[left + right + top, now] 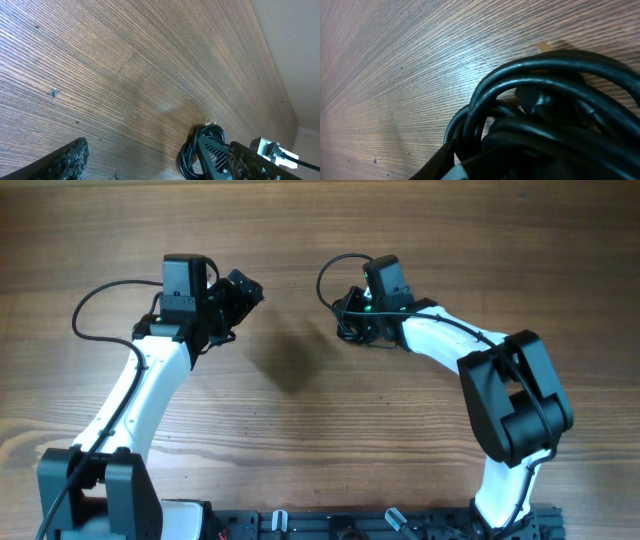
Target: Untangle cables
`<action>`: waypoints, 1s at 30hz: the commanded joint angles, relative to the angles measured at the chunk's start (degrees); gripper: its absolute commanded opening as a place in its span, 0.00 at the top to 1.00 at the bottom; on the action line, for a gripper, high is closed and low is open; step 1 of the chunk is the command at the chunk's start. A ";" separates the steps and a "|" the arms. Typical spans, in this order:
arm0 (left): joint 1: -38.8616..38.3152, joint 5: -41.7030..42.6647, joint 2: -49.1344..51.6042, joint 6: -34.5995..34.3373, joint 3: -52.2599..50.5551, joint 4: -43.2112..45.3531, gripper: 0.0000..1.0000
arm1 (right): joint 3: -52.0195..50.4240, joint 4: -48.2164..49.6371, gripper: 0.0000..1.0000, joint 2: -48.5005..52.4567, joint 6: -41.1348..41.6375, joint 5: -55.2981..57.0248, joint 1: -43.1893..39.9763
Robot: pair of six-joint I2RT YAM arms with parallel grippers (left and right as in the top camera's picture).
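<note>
The cables (pixel 347 326) lie in one tight black bundle near the middle of the table (pixel 300 430), with a single thin loop (pixel 322 278) curling out from it to the left and away from me. My right pincer (pixel 354 314) is right down on that bundle. In my right wrist view the cords (pixel 545 100) fill the lower right of the picture, strands crossing over one another. I cannot tell whether that pincer is clenched on a strand or only pressed in among them, because the tips are buried in the knot. I judge it is placed there to pin the bundle or catch one cord, so that the rest can be drawn away from it.

My left pincer (pixel 240 302) hangs released and empty over bare wood on the far left, well apart from the bundle and pointing toward it. From that wrist I see the coil (pixel 192 152) ahead. I take this wide stance as readiness to come in and take the free loop. The knot looks undone in no part yet, so the work is at its start.
</note>
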 commanded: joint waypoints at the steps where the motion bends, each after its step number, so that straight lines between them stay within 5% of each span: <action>1: 0.31 -0.55 -0.15 -0.46 0.00 -0.24 0.10 | -0.96 -1.07 0.71 4.63 0.90 -0.94 1.90; 30: -0.17 -0.57 -0.15 -0.42 0.00 -0.70 0.09 | -0.94 -0.37 0.75 6.62 2.08 7.67 7.34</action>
